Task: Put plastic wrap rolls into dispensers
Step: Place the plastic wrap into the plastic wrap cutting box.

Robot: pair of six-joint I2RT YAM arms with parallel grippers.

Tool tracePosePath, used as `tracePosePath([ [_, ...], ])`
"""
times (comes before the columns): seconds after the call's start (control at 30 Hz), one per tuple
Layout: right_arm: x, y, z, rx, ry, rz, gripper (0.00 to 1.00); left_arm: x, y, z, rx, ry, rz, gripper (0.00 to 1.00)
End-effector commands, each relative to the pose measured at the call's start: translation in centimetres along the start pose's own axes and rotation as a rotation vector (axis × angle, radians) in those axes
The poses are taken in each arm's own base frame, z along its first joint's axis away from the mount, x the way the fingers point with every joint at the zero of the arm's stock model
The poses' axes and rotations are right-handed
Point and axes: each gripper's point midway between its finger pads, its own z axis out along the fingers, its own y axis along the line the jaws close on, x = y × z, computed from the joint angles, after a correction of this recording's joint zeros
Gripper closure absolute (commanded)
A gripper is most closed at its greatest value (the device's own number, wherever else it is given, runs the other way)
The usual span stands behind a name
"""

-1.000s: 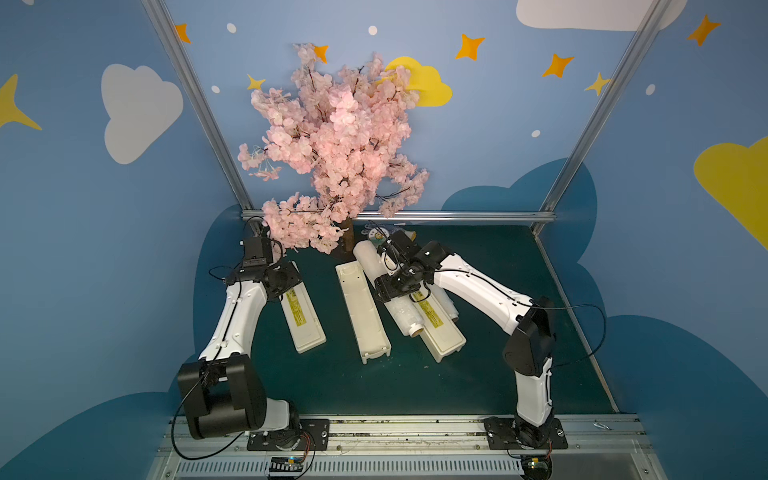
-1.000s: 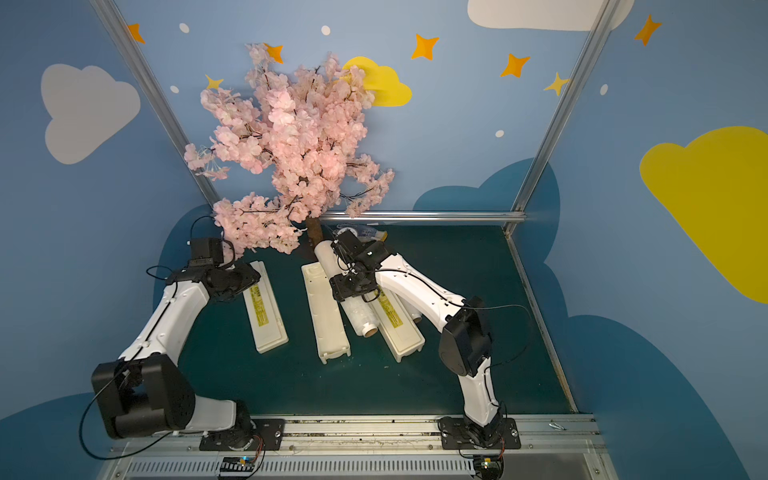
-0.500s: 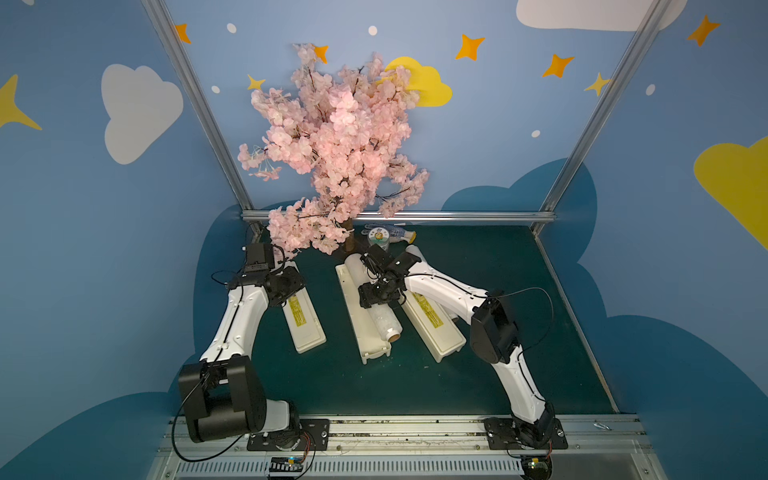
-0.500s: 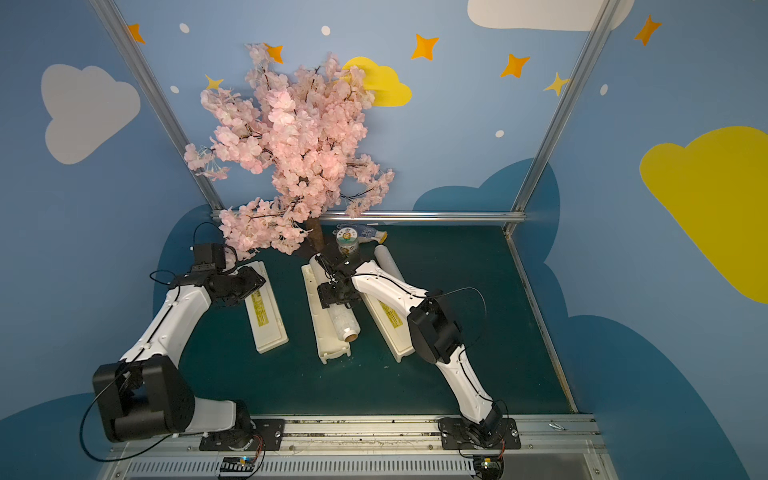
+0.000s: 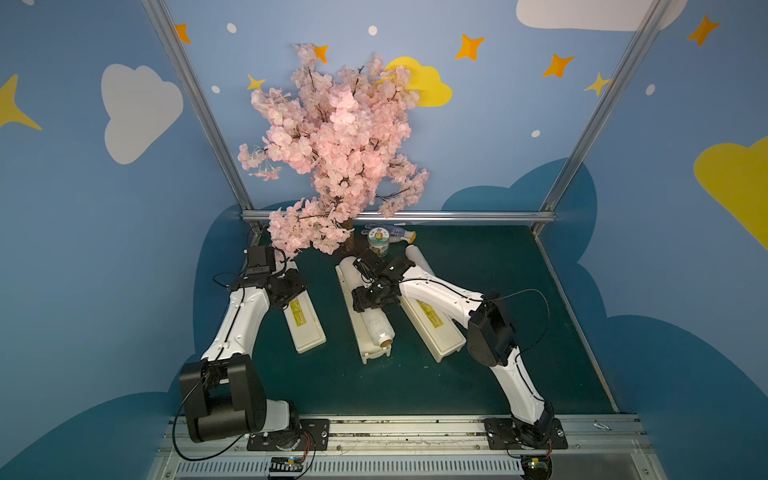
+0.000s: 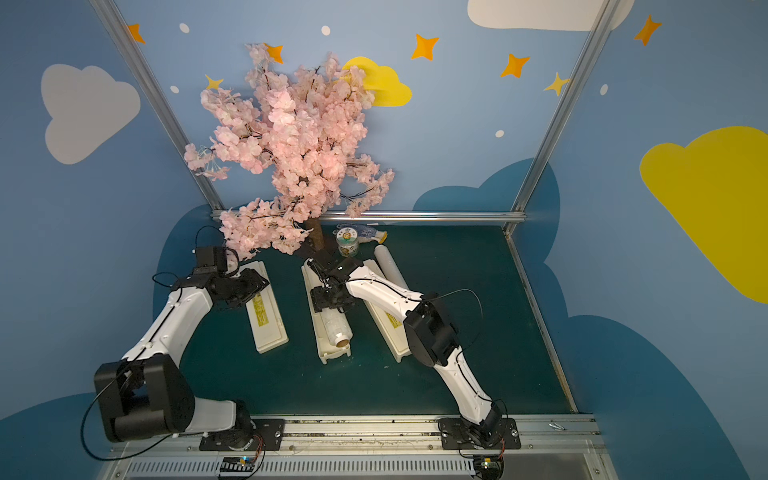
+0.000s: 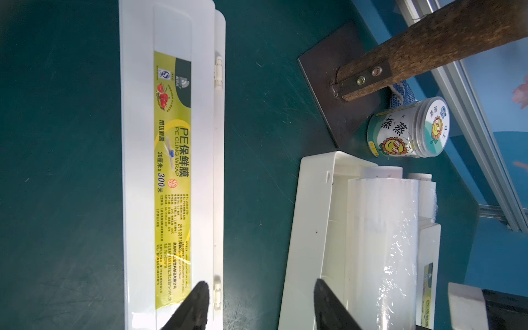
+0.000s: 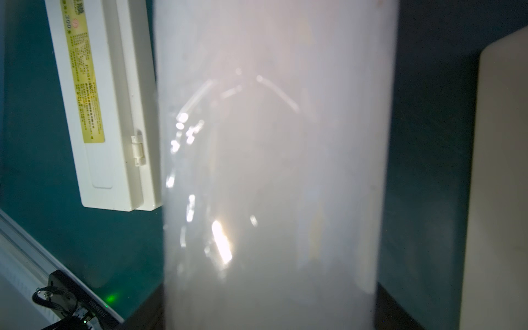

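One plastic wrap roll (image 5: 374,326) in hand, of two: laid lengthwise in the open dispenser (image 5: 372,353) at table centre, brown core end toward 6 o'clock, far end toward 12; hard to tell whether fully down in the trough or riding on a wall; clamped near its middle from above by the right gripper (image 5: 372,299), jaws closed on the film.

Judged as the seating step, nearly done. Lower gently, roll parallel to the long walls; check both core ends inside the end walls before release; add no squeeze, given soft, clingy film; open only once settled, then rise straight up so as not to drag the roll back out.

Second roll (image 5: 415,257) loose on the mat (image 5: 498,365) at 1 o'clock of that box, partly under the right arm; leave alone for now. Labelled cream box (image 5: 440,336) just beside at 3 o'clock, label up; lid or separate box, cannot tell; avoid nudging with the wrist.

Closed dispenser (image 5: 307,332) apart at 9 o'clock, lid down; left gripper (image 7: 260,288) hovering over its 12 o'clock end, fingers spread with nothing between; ready for lid work, best held clear meanwhile.

Jar (image 5: 378,243), glove (image 5: 401,236) and blossom tree (image 5: 336,137) crowded at 12 o'clock; stay short of them on the way up.
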Motion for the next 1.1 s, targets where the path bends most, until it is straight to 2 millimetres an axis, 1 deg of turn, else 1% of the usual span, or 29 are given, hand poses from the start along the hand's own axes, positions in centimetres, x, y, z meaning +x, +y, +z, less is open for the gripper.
tracePosePath([
  [0.0, -3.9, 2.7, -2.1, -0.079, -0.158, 0.005, 0.97, 0.3, -0.1, -0.2, 0.014, 0.003, -0.011, 0.40],
  [0.07, -3.9, 2.8, -1.7, -0.083, -0.156, 0.011, 0.99, 0.3, -0.1, -0.2, 0.014, 0.006, -0.015, 0.40],
  [0.27, -3.6, 3.3, -1.2, -0.061, -0.160, 0.002, 0.98, 0.7, 0.1, -0.2, 0.010, 0.012, -0.023, 0.40],
  [0.43, -2.7, 3.3, -0.5, -0.045, -0.134, 0.021, 0.97, 0.8, 0.2, 0.1, 0.008, 0.016, -0.031, 0.40],
  [0.57, -2.4, 3.8, -0.4, -0.017, -0.135, -0.003, 0.97, 1.1, -0.2, 0.4, 0.033, 0.042, -0.040, 0.40],
  [0.7, -2.6, 4.6, -1.5, 0.016, -0.163, -0.053, 0.97, 1.1, -0.1, 0.5, 0.026, 0.046, -0.043, 0.40],
  [0.87, -3.1, 5.1, -3.1, 0.006, -0.193, -0.060, 0.97, 1.0, -0.1, 0.4, 0.026, 0.043, -0.044, 0.40],
  [1.07, -3.1, 5.9, -3.8, -0.002, -0.206, -0.083, 0.96, 1.1, -0.1, 0.5, 0.026, 0.048, -0.047, 0.40],
])
